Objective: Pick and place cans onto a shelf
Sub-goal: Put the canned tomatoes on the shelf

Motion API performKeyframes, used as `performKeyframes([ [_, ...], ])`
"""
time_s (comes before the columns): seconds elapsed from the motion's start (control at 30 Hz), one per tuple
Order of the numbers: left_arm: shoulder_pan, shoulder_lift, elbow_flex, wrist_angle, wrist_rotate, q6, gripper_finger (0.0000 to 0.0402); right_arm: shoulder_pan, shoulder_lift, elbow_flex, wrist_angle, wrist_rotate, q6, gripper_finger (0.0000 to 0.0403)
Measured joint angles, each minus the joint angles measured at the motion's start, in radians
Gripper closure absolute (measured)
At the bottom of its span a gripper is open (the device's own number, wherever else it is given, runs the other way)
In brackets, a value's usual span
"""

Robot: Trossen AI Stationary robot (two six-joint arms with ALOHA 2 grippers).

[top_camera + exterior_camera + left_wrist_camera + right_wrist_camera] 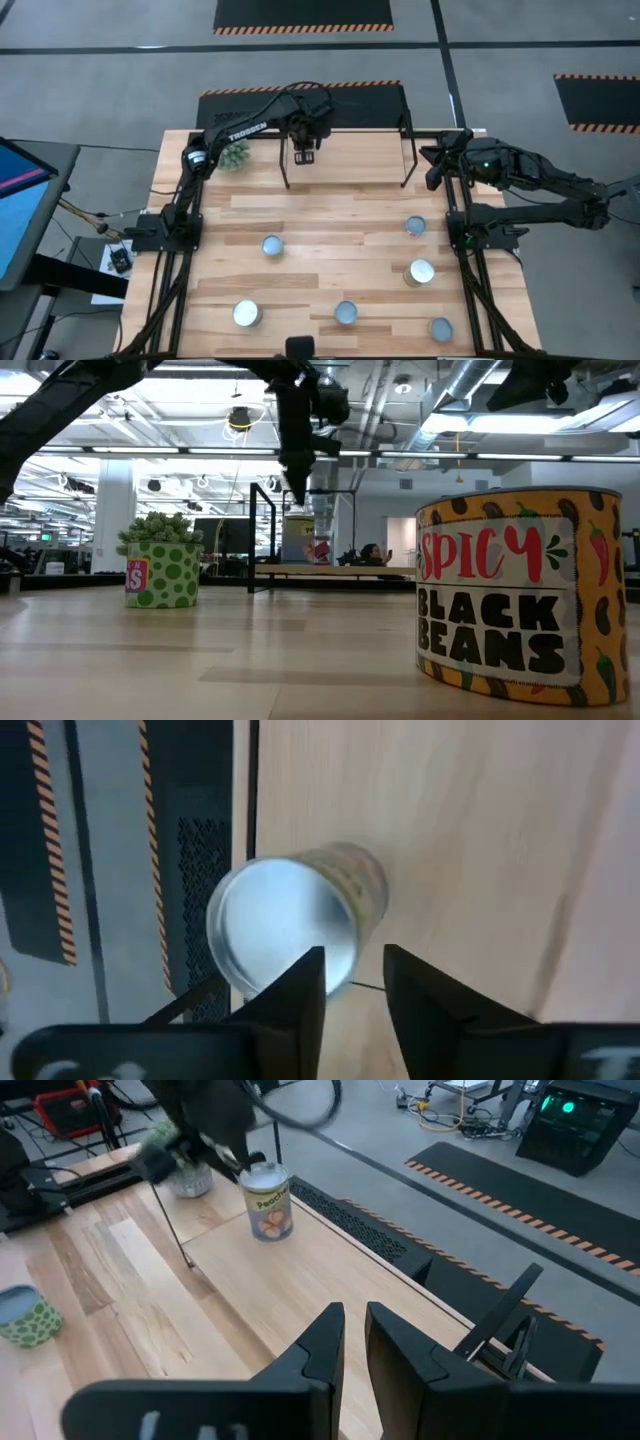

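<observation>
One can (267, 1202) stands upright on the shelf's light wood board (330, 1270), near its left end; it also shows in the low view (298, 538). My left gripper (355, 982) hovers just above it, open by a narrow gap, touching nothing; its round silver top (283, 925) shows below the fingers. In the high view the left gripper (305, 150) covers that can. Several cans stand on the table: (272, 245), (415, 226), (420, 272), (247, 314), (345, 312), (440, 328). My right gripper (355, 1330) waits slightly open at the table's far right (435, 168).
A green spiky plant (235, 155) stands left of the shelf. The shelf's black legs and rails (408, 160) stand along the table's far edge. A "Spicy Black Beans" can (515, 595) stands close to the low camera, a green dotted can (163, 573) farther left.
</observation>
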State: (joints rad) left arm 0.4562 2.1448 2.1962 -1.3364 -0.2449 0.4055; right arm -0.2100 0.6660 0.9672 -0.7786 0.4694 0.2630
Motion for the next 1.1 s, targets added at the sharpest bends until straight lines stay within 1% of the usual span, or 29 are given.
performKeyframes([
  [0.07, -0.028, 0.000, 0.069, -0.046, 0.005, -0.046, 0.0296, 0.000, 0.001, 0.000, -0.003, 0.000, 0.000, 0.0333],
  [0.1, -0.041, -0.001, 0.106, -0.077, 0.023, -0.080, 0.0294, 0.000, 0.002, 0.000, -0.003, 0.000, 0.000, 0.0333],
  [0.13, -0.055, -0.002, 0.146, -0.115, 0.065, -0.118, 0.0293, 0.000, 0.002, 0.000, -0.005, 0.000, 0.000, 0.0333],
  [0.17, -0.069, -0.009, 0.163, -0.141, 0.129, -0.159, 0.0292, 0.000, 0.001, 0.000, -0.007, 0.000, 0.000, 0.0333],
  [0.27, -0.113, -0.071, 0.108, -0.166, 0.377, -0.276, 0.0292, 0.000, 0.002, 0.000, -0.020, 0.000, 0.000, 0.0333],
  [0.33, -0.153, -0.093, 0.090, -0.195, 0.468, -0.349, 0.0292, 0.000, 0.001, 0.000, -0.037, 0.000, -0.001, 0.0333],
  [0.4, -0.200, -0.099, 0.077, -0.245, 0.461, -0.418, 0.0292, 0.000, 0.001, 0.000, -0.049, 0.000, -0.001, 0.0333],
  [0.47, -0.248, -0.106, 0.056, -0.229, 0.441, -0.486, 0.0291, 0.000, 0.002, 0.000, -0.074, 0.000, -0.001, 0.0333],
  [0.6, -0.347, -0.119, 0.033, -0.233, 0.470, -0.568, 0.0291, 0.000, 0.001, 0.000, -0.143, -0.008, -0.001, 0.0333],
  [0.73, -0.449, -0.116, 0.028, -0.235, 0.471, -0.720, 0.0291, 0.000, 0.001, 0.000, -0.198, -0.043, -0.001, 0.0333],
  [0.8, -0.499, -0.116, 0.029, -0.235, 0.449, -0.799, 0.0291, 0.000, 0.001, 0.000, -0.212, -0.080, 0.000, 0.0333],
  [0.93, -0.597, -0.116, 0.029, -0.235, 0.357, -0.946, 0.0291, 0.000, 0.001, -0.027, -0.226, -0.213, 0.032, 0.0333],
  [1.03, -0.672, -0.116, 0.028, -0.235, 0.331, -0.995, 0.0291, 0.002, 0.000, -0.065, -0.257, -0.283, 0.105, 0.0333],
  [1.1, -0.723, -0.117, 0.014, -0.233, 0.303, -1.019, 0.0291, 0.016, 0.001, -0.091, -0.276, -0.294, 0.162, 0.0333],
])
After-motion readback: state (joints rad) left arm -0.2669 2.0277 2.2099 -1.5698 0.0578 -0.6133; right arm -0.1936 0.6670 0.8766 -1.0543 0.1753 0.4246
